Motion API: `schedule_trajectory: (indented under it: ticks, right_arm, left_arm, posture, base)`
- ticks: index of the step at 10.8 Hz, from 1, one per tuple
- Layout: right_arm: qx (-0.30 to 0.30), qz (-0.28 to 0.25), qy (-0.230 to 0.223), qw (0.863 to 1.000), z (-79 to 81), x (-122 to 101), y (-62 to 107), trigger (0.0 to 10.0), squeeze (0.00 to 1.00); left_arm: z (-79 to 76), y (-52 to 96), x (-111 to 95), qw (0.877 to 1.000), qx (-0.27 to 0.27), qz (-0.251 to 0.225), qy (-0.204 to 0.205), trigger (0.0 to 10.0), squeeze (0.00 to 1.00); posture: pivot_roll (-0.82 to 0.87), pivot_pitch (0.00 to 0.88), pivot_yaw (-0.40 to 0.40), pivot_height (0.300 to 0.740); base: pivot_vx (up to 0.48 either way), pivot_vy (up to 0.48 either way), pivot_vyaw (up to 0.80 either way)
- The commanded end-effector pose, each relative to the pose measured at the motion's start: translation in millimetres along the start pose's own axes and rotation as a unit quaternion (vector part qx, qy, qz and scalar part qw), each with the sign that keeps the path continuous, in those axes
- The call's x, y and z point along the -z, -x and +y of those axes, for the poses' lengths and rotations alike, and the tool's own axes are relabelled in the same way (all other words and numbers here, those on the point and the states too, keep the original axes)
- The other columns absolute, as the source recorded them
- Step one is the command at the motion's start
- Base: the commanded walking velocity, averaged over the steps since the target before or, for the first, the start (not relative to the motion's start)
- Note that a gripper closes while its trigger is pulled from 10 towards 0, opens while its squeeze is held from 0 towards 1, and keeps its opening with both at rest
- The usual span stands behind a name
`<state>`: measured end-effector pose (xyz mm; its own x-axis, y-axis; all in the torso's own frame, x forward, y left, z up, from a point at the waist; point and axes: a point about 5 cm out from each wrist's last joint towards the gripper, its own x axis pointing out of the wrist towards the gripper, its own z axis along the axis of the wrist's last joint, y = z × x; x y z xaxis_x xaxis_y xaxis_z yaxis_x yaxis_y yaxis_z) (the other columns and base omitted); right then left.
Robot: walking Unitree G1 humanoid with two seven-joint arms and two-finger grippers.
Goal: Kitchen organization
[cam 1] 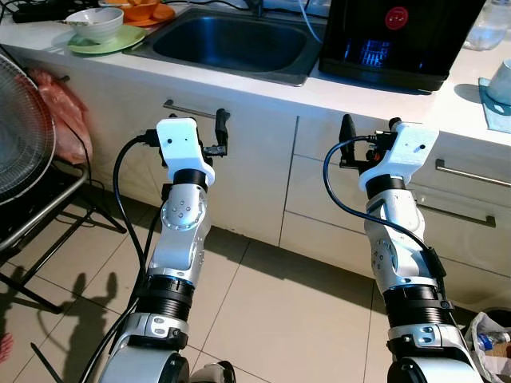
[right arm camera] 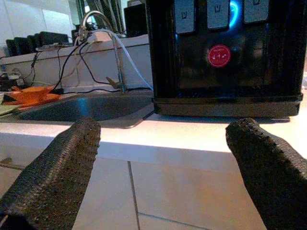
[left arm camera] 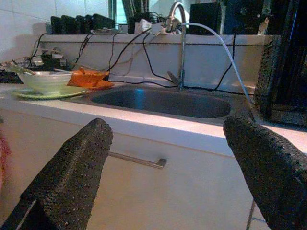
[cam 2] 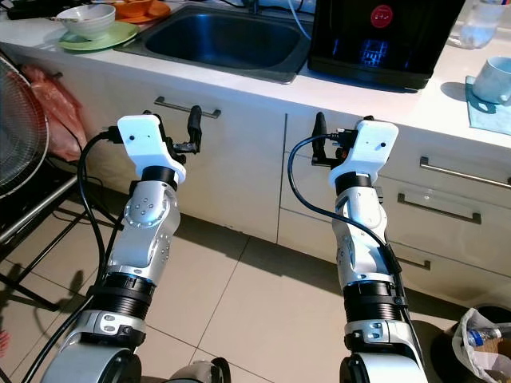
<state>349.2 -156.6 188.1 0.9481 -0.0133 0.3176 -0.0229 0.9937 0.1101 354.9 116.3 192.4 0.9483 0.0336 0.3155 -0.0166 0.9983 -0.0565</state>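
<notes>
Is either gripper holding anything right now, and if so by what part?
Nothing is held. The left gripper and right gripper are both open, raised before the cabinet fronts.

Sinks I count: one sink
Bowls I count: one white bowl, one orange bowl
Plates: one green plate, one orange plate
Black machines on my worktop: one black dispenser
Fans: one fan

We list what is cut off or unclear:
- black appliance, beyond the right gripper: top cropped.
- mug, far to that gripper's right: clipped by the frame edge.
- fan, left of the left gripper: partly showing.
- bowl contents: we cannot tell.
- bag on the floor: contents indistinct.
</notes>
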Motion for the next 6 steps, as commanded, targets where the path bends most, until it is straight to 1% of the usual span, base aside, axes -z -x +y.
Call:
schedule_trajectory:
  ticks: [1, 2, 3, 5, 6]
  right_arm:
    - [0.006, 0.006, -0.002, 1.000, -0.3, 2.1, 0.5, 10.0, 1.00]
    - [0.008, 0.009, 0.001, 1.000, -0.7, 2.3, -0.4, 10.0, 0.00]
    - [0.010, 0.009, 0.001, 1.000, -1.1, 2.1, -0.7, 10.0, 0.00]
    - [0.013, 0.008, 0.001, 1.000, -1.6, 1.8, -1.0, 10.0, 0.00]
    - [0.012, 0.008, 0.000, 1.000, -0.7, 1.8, -1.0, 10.0, 0.00]
  left_arm:
    - [2.3, -0.5, -0.7, 1.000, 0.000, 0.003, -0.004, 10.0, 1.00]
    - [2.4, -1.2, -0.1, 1.000, -0.001, 0.006, -0.008, 10.0, 0.00]
    - [1.9, -1.2, 1.2, 1.000, 0.000, 0.010, -0.009, 10.0, 0.00]
    - [1.1, -1.9, -0.3, 1.000, 0.001, 0.009, 0.003, 10.0, 0.00]
    - [2.9, -2.1, -0.3, 1.000, -0.004, 0.012, 0.002, 10.0, 0.00]
  posture:
    - [-0.02, 0.071, 0.062, 0.740]
    - [-0.03, 0.073, 0.062, 0.740]
    - [-0.03, 0.071, 0.064, 0.740]
    - [-0.03, 0.072, 0.064, 0.740]
    - [-0.02, 0.078, 0.065, 0.740]
  base:
    - [0.000, 0.000, 0.00]
    - [0.000, 0.000, 0.00]
    - [0.000, 0.000, 0.00]
    - [0.000, 0.000, 0.00]
    - [0.000, 0.000, 0.00]
